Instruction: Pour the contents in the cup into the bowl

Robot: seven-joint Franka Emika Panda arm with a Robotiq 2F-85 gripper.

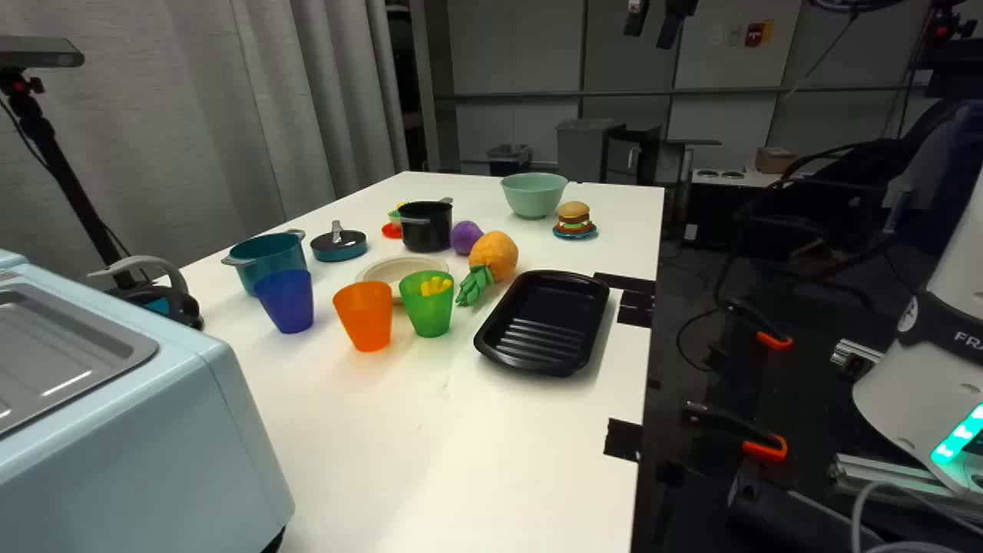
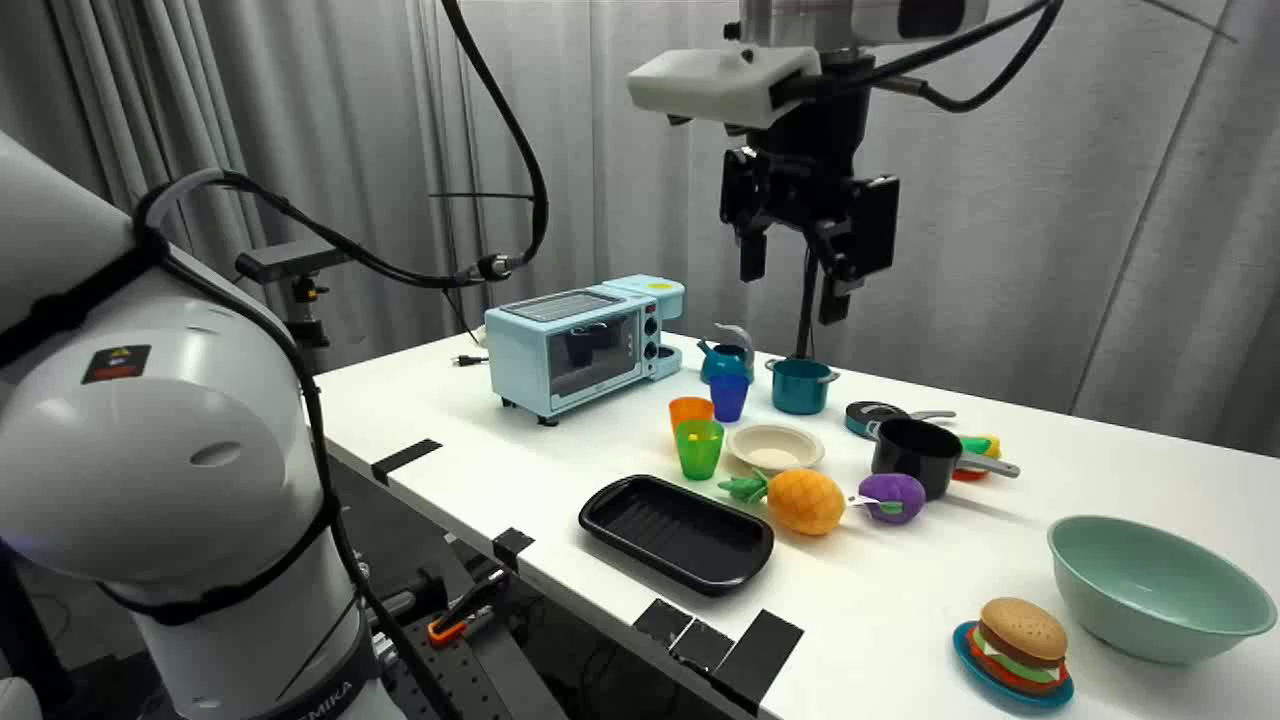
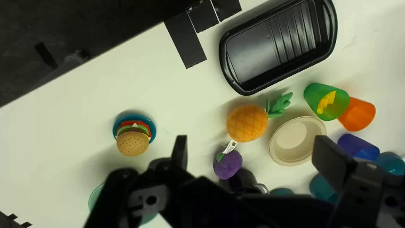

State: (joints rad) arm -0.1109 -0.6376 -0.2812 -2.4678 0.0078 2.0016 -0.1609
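The small bright green cup stands upright on the white table in both exterior views (image 1: 428, 315) (image 2: 699, 455), with yellow pieces (image 1: 436, 286) inside. It also shows in the wrist view (image 3: 339, 106) at the right, with the yellow pieces (image 3: 326, 103) visible. The shallow off-white bowl (image 1: 392, 269) sits close beside the cup; it shows in an exterior view (image 2: 775, 452) and the wrist view (image 3: 292, 136), and it looks empty. My gripper (image 2: 795, 285) is open and empty, high above the table. Its fingers are spread in the wrist view (image 3: 253, 150); only its tips show in an exterior view (image 1: 653, 27).
An orange cup (image 1: 365, 319) and blue cup (image 1: 286, 301) stand beside the green cup. A black tray (image 2: 675, 535), toy pineapple (image 2: 805, 502), purple toy (image 2: 893, 498) and black pot (image 2: 915, 458) lie nearby. A toaster oven (image 2: 570, 345), teal bowl (image 2: 1160, 590) and toy burger (image 2: 1020, 640) stand farther off.
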